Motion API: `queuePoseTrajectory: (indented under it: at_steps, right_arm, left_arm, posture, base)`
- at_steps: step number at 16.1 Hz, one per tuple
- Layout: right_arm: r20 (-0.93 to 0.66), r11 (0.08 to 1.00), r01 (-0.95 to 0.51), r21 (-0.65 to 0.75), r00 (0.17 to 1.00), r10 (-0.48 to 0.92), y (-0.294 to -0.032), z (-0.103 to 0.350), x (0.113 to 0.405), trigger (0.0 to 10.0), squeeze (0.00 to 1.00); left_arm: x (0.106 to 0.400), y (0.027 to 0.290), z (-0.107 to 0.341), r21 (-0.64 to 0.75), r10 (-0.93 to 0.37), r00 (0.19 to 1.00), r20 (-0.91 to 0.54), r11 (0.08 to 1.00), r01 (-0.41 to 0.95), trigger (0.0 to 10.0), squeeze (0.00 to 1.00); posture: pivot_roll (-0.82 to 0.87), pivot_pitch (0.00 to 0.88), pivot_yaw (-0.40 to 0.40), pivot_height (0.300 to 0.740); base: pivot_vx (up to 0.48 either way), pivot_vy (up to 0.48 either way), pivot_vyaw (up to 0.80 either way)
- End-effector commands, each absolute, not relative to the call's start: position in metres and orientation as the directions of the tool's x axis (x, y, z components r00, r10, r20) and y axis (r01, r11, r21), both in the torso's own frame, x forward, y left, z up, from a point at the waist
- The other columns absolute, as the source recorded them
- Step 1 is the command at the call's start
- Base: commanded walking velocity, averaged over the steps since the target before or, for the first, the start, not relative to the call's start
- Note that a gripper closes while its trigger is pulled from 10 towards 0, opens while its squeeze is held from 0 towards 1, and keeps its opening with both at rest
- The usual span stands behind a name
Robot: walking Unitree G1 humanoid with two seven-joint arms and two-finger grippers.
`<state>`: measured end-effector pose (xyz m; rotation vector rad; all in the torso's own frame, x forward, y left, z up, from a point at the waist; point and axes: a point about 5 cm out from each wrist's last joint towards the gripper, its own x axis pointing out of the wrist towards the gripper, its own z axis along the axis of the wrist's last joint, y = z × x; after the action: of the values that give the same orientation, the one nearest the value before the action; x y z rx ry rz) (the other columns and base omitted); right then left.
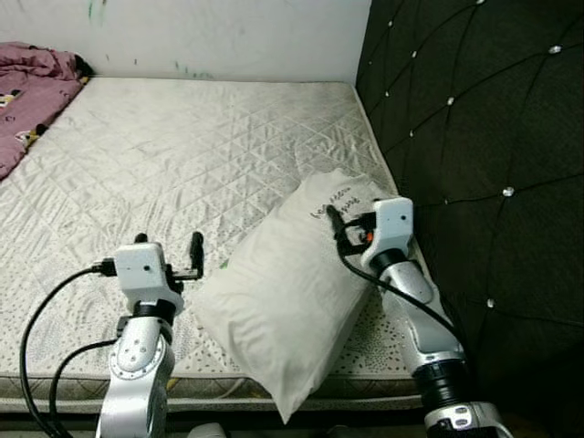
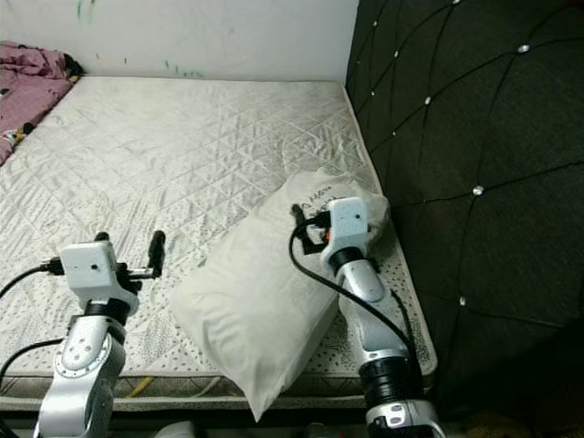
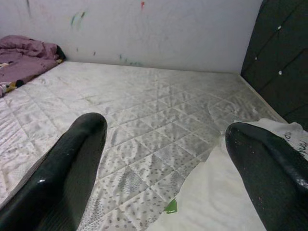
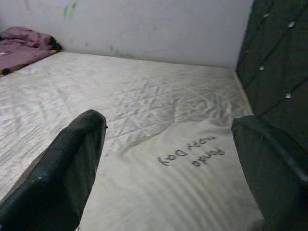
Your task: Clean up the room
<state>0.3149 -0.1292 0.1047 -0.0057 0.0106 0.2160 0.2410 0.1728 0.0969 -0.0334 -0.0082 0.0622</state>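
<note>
Two sets of jaws spread wide, right gripper (image 1: 342, 226) over white pillow (image 1: 283, 301), left gripper (image 1: 169, 248) just beside it.

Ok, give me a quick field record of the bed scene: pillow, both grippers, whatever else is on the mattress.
pillow: white, lying on the mattress, near corner overhanging the front edge
right gripper: open, over the pillow's far end near the headboard
left gripper: open, above the mattress beside the pillow's left side
blanket: purple, bunched at the far left
</note>
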Motion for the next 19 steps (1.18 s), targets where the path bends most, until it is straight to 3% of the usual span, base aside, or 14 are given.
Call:
queuePoseTrajectory:
  at_steps: [1, 8, 13, 19]
  right_arm:
    - [-0.003, 0.983, -0.185, -0.009, 0.983, 0.185, -0.136, 0.106, 0.315, 10.0, 0.00]
    - [-0.029, 0.985, -0.163, -0.053, 0.986, 0.161, -0.168, 0.107, 0.301, 10.0, 0.00]
    - [-0.058, 0.986, -0.158, -0.045, 0.986, 0.156, -0.168, 0.103, 0.295, 10.0, 0.00]
    - [-0.065, 0.987, -0.158, -0.042, 0.986, 0.155, -0.166, 0.104, 0.296, 10.0, 0.00]
  left_arm:
    - [0.240, 0.175, 0.098, -0.029, 0.076, 0.997, 0.015, 0.997, -0.075, 10.0, 0.00]
    - [0.241, 0.175, 0.097, -0.030, 0.072, 0.997, 0.016, 0.997, -0.072, 10.0, 0.00]
    - [0.242, 0.175, 0.096, -0.030, 0.080, 0.997, 0.016, 0.996, -0.079, 10.0, 0.00]
    - [0.243, 0.176, 0.096, -0.034, 0.082, 0.997, 0.014, 0.996, -0.081, 10.0, 0.00]
  posture:
    - [-0.01, 0.000, -0.031, 0.740]
    - [-0.02, 0.000, -0.033, 0.740]
    - [-0.02, 0.000, -0.034, 0.740]
    - [-0.03, 0.000, -0.034, 0.740]
  base:
    - [0.000, 0.000, 0.00]
    - [0.000, 0.000, 0.00]
    - [0.000, 0.000, 0.00]
    - [0.000, 0.000, -0.76]
